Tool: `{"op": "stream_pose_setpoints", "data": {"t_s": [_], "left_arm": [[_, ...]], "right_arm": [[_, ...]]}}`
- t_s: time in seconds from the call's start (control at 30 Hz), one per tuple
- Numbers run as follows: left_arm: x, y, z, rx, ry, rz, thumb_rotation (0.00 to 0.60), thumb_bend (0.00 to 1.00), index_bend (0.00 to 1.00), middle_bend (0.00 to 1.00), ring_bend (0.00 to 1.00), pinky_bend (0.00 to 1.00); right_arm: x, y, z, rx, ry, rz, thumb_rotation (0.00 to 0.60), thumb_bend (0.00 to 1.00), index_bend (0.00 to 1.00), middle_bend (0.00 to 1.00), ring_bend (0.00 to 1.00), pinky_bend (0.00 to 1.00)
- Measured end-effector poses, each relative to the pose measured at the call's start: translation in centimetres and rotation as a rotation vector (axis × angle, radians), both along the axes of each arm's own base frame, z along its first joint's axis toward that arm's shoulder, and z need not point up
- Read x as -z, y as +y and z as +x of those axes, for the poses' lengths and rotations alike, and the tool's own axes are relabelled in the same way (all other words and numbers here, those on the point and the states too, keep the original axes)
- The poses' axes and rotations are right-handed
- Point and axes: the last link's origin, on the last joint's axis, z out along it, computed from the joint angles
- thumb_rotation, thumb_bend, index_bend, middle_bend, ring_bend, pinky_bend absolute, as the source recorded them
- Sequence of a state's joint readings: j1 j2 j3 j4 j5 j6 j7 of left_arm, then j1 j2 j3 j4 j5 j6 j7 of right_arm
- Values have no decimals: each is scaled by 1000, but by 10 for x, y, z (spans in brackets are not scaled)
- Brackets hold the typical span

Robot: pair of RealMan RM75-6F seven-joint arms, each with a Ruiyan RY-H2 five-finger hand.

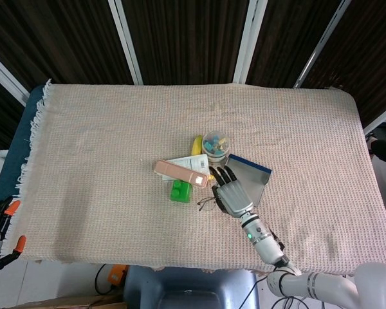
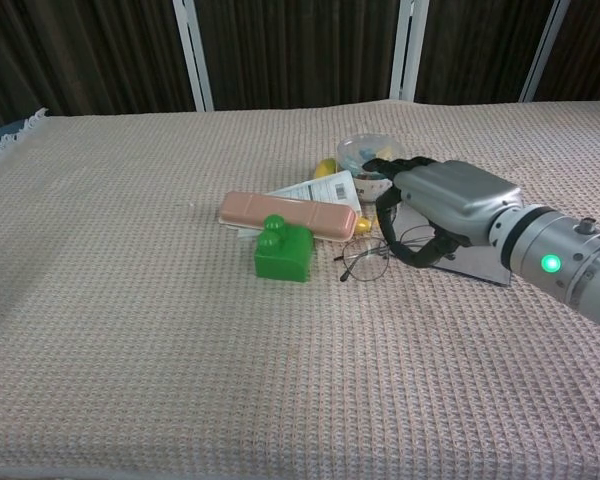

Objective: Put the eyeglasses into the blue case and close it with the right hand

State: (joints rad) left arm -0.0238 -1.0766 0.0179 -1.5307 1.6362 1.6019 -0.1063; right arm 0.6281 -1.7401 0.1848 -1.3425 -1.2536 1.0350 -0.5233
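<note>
My right hand (image 2: 445, 203) holds the thin wire eyeglasses (image 2: 365, 261) by their right side, fingers curled round the frame, and they hang tilted just above the cloth. From the head camera the hand (image 1: 231, 194) covers the near left part of the open blue case (image 1: 257, 175), with the eyeglasses (image 1: 206, 205) sticking out to its left. In the chest view only the grey near edge of the case (image 2: 477, 266) shows under the hand. My left hand shows only in the head view, at the left edge, off the table.
A green toy brick (image 2: 283, 252) sits just left of the eyeglasses, with a long pink case (image 2: 285, 213) and a paper leaflet (image 2: 315, 190) behind it. Further back stand a clear jar (image 2: 365, 155) and a banana (image 1: 197, 144). Woven cloth (image 1: 103, 148) covers the table.
</note>
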Motion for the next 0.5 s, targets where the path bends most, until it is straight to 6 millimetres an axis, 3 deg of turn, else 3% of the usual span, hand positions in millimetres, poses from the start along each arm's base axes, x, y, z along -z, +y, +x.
{"op": "stream_pose_setpoints", "data": {"t_s": [0.2, 0.5], "left_arm": [[2, 1, 1, 3, 1, -12, 600, 411, 0, 0, 0, 12], [3, 2, 1, 3, 0, -19, 600, 412, 0, 0, 0, 12]], "right_arm": [[-9, -13, -9, 77, -30, -48, 600, 566, 711, 109, 0, 73], [-22, -50, -39, 372, -171, -139, 600, 565, 711, 109, 0, 29]]}}
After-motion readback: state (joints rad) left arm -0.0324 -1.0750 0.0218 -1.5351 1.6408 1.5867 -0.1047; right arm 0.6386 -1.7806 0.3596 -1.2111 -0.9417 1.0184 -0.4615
